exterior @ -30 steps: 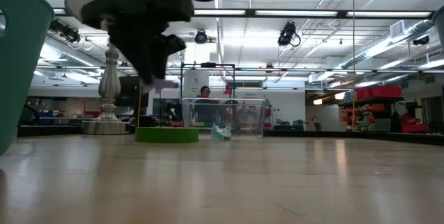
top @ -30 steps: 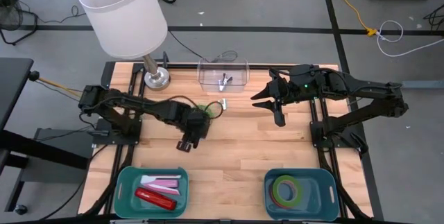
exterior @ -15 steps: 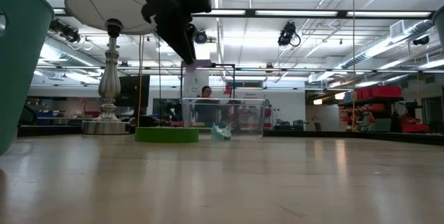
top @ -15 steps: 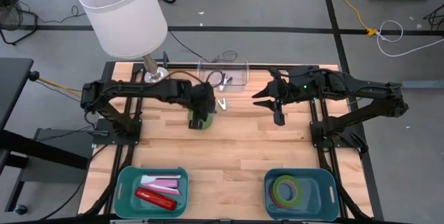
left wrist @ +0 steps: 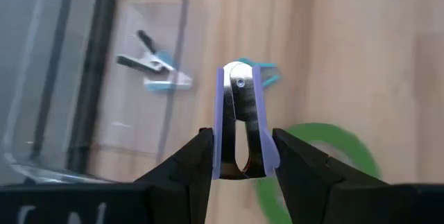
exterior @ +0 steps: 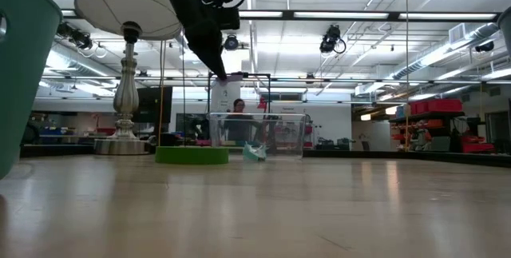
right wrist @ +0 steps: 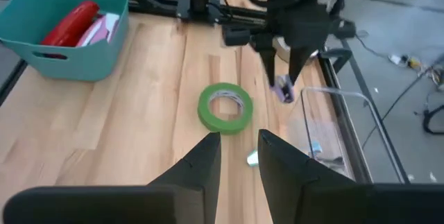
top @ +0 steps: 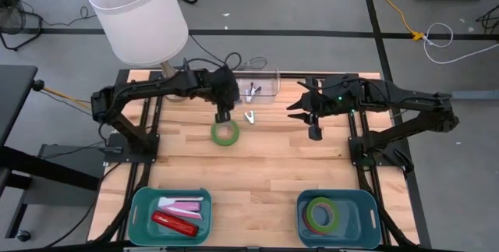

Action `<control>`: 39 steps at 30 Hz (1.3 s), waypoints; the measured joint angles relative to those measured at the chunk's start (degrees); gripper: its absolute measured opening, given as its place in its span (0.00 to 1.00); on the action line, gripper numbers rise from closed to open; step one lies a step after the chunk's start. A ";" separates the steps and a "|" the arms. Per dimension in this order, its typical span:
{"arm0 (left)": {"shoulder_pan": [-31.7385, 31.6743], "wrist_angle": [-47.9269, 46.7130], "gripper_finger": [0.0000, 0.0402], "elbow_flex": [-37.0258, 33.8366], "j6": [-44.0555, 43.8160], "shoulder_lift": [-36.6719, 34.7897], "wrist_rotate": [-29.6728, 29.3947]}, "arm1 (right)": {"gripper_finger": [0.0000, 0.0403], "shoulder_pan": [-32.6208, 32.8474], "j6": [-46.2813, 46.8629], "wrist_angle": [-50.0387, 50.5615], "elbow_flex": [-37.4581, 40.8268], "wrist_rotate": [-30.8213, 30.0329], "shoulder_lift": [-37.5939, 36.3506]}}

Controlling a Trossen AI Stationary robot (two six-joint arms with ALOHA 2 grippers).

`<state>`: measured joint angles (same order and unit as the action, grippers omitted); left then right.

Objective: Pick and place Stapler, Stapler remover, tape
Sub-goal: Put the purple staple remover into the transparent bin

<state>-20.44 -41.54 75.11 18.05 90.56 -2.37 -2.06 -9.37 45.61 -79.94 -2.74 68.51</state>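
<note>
**Left arm carries a staple remover up to the clear box**

The left gripper [top: 224, 113] has swung from the middle of the table [top: 273, 166] to the far edge, at about 11 o'clock from the table's centre, and now hangs just beside the clear box [top: 251, 83]. Its jaws pinch a purple-sided staple remover [left wrist: 238, 128], plain in the left wrist view. The green tape ring [top: 225, 133] it covered half a second ago lies bare on the wood just below it, untouched.

A second staple remover [top: 251, 117], teal-handled, lies on the table at 2 o'clock from the ring, and a third [left wrist: 149, 71] sits inside the box.

The right gripper [top: 310, 119] has barely shifted; it waits at 2 o'clock from centre with jaws a little apart and nothing between them.

At the near edge, the left teal bin [top: 139, 205] holds a red stapler [top: 175, 222] and the right teal bin [top: 366, 205] holds tape rings [top: 321, 214].

Judging by the swing, the held remover looks bound for the box, so a release comes next, with the green ring and the teal remover yet to be sorted
</note>
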 joint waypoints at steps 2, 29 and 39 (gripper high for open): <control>-1.24 1.00 0.37 0.00 0.64 0.00 0.02 | 0.24 -0.87 1.15 0.12 0.00 -0.34 0.00; -8.81 18.77 0.35 0.00 -0.79 0.14 -0.17 | 0.24 -16.90 -8.68 2.81 -0.02 -2.81 -2.57; -10.85 25.06 0.35 -2.80 -11.99 0.26 -0.19 | 0.24 -17.09 -7.67 0.55 -0.02 -2.80 -2.03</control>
<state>-31.29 -16.48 72.31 6.06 90.83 -2.56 -19.16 -17.04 46.17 -79.96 -5.54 66.48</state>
